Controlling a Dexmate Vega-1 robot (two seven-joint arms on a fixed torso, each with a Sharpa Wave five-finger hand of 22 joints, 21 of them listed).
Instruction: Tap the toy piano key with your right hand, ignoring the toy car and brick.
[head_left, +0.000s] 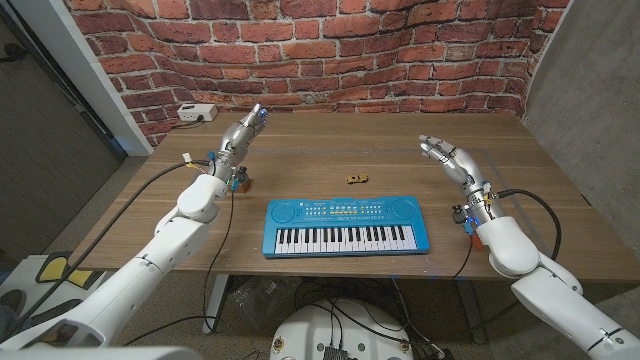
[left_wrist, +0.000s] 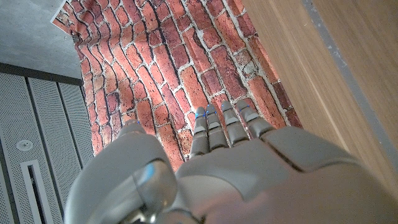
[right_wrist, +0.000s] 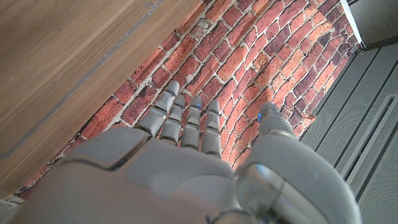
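A blue toy piano with white and black keys lies near the table's front edge, at its middle. A small toy car sits on the wood just behind it. My right hand is raised over the table, right of and behind the piano, fingers apart and holding nothing. My left hand is up at the back left, also spread and empty. In the right wrist view my right hand points its straight fingers toward the brick wall. The left wrist view shows my left hand the same way.
A brick wall stands behind the wooden table. A white power strip lies at the table's back left corner. Cables hang from both arms. A grey wall closes the right side.
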